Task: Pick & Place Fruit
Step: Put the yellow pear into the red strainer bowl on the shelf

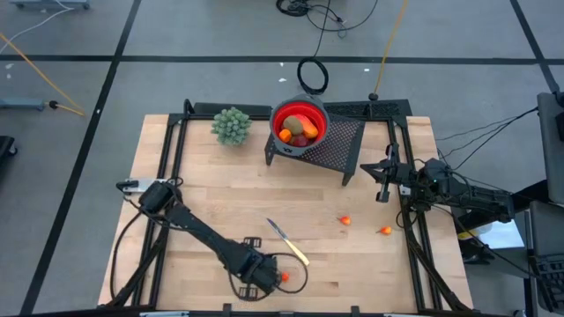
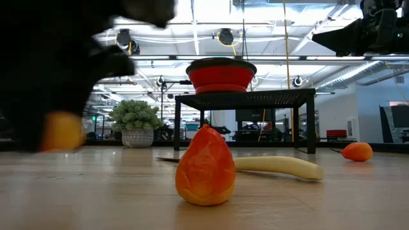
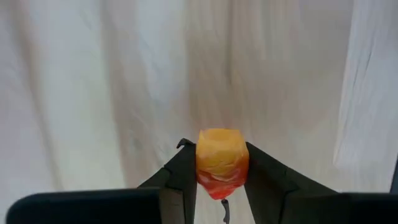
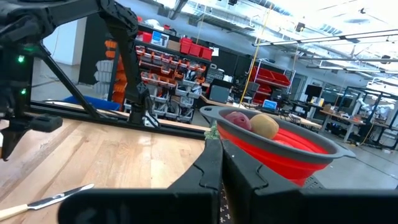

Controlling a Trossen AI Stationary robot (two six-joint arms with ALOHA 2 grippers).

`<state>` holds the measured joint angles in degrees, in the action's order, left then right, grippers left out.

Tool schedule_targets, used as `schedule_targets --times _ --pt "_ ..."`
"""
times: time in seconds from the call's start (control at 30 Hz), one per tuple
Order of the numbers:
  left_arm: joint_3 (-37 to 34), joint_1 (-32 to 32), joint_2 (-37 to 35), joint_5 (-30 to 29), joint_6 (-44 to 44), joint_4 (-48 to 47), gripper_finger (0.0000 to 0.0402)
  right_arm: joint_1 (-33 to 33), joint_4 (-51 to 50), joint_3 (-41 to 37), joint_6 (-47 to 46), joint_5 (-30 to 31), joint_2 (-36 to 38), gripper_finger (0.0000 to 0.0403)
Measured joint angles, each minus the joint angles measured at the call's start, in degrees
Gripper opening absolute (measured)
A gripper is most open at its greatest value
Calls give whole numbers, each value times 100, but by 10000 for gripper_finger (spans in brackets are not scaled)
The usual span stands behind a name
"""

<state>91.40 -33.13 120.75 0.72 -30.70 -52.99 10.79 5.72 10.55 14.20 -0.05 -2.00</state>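
Fruit is scattered in several spots on the wooden desk [image 1: 220, 185], and no single view catches it all. From above, the desk fills the middle, with the left arm stretched low across its near side and the right arm parked at the right edge, by the black mesh stand [image 1: 339, 141]. On that stand sits the red bowl [image 1: 300, 123], already holding a few pieces: the right wrist view looks over its rim and shows a dark red one [image 4: 236, 119] next to a brown one [image 4: 264, 126], detail the overhead shot blurs into colour. A small potted plant [image 1: 231, 125] stands left of the bowl.

The knife [image 1: 289, 242] lies near the desk's middle front. The low view shows it behind a large-looking orange piece [image 2: 206, 167] standing upright on the wood, with another orange bit [image 2: 356, 151] farther right; overhead these are only two tiny dots, one by the knife's handle, the other well apart from it.

Smallest of all, the left claw [image 3: 222, 177] is down near the front edge, its fingers pressed against both sides of a yellow-orange chunk [image 3: 222, 163]; only its own wrist view shows that clearly. The right claw [image 4: 222, 163] is clenched on nothing.
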Motion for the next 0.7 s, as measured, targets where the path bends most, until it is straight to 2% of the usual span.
schedule_targets --times 0.17,0.33,0.53,0.7 --pt "365 309 -78 -426 -2 6 104 -1 8 0 -93 0 2 0" --pt "661 571 -278 -699 84 334 104 0 217 0 -784 0 0 0" --pt "666 890 -621 -857 204 1563 104 -2 580 2 -1304 -2 0 0" --pt "666 1149 -747 -891 407 3086 104 0 858 2 -1740 -4 0 0"
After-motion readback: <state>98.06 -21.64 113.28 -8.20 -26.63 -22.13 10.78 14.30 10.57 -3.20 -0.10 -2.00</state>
